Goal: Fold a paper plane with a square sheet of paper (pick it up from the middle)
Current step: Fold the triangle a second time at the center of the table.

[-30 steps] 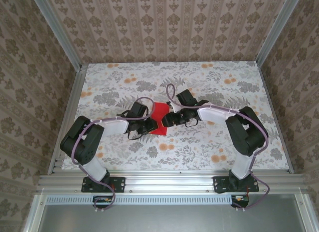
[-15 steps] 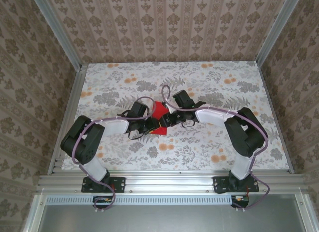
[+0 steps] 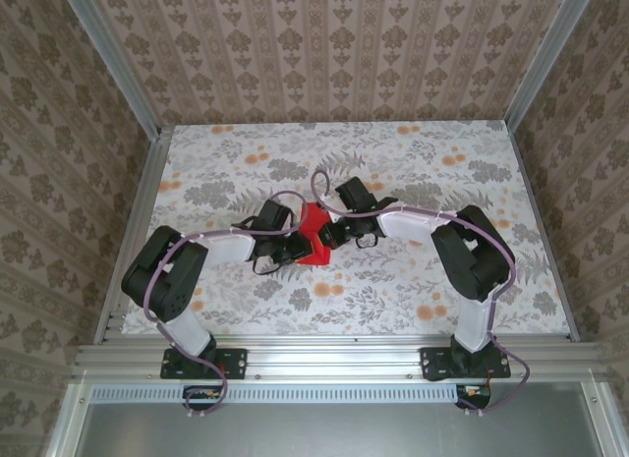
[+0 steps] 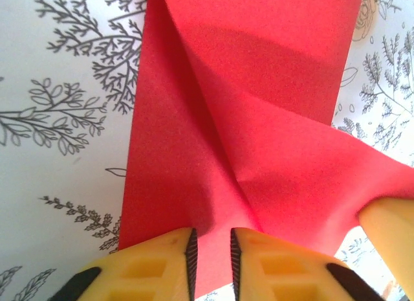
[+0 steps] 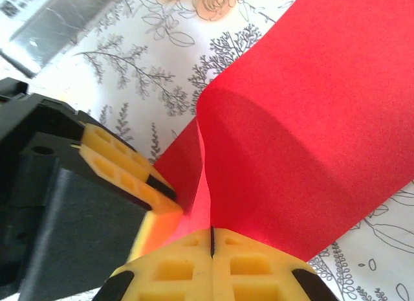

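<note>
The square sheet of paper (image 3: 314,227) is bright red and creased, bunched up between my two grippers at mid-table. My right gripper (image 5: 212,231) is shut on one edge of the paper (image 5: 310,133), which curls up in a rounded fold above it. My left gripper (image 4: 212,239) rests on the opposite edge of the paper (image 4: 259,87), its jaws a narrow gap apart with red paper showing between the pads. A diagonal crease runs down to that gap. In the top view the left gripper (image 3: 298,249) and right gripper (image 3: 331,233) almost touch.
The floral table cover (image 3: 413,162) stretches all round the paper. Aluminium rails (image 3: 128,221) and patterned walls close in the left, right and back. In the right wrist view the left gripper (image 5: 169,196) sits close at the left.
My right gripper moved left and closed on the paper's edge, pushing the sheet up into a bulge. My left jaws narrowed after briefly widening.
</note>
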You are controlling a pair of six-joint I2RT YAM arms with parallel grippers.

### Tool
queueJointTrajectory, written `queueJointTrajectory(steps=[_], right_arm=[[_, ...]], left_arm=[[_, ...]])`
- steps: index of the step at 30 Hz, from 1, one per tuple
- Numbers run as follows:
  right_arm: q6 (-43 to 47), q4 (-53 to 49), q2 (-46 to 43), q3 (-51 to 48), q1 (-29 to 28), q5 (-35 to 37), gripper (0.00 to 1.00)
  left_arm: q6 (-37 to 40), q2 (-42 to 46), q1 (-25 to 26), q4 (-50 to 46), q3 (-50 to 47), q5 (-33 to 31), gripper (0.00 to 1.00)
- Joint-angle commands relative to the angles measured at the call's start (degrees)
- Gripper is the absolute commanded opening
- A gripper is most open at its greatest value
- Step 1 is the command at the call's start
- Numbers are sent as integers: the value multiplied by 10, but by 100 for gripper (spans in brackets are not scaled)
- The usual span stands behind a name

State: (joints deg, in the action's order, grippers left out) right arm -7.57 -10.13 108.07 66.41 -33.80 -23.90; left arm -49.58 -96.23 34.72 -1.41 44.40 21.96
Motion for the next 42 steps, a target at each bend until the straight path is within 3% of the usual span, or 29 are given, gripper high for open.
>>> queueJointTrajectory(steps=[1,20,36,42], right_arm=[[19,-24,14,17,-1,19,4],[-5,-8,36,21,6,72,6],[-10,-22,51,28,7,76,7],[-11,-32,56,28,7,75,7]], left_arm=[[25,-14,-4,-39,9,-7,20],[54,-20,-4,-69,16,-8,10],[58,-21,-3,-66,22,-1,9],[34,8,-3,-29,32,33,14]])
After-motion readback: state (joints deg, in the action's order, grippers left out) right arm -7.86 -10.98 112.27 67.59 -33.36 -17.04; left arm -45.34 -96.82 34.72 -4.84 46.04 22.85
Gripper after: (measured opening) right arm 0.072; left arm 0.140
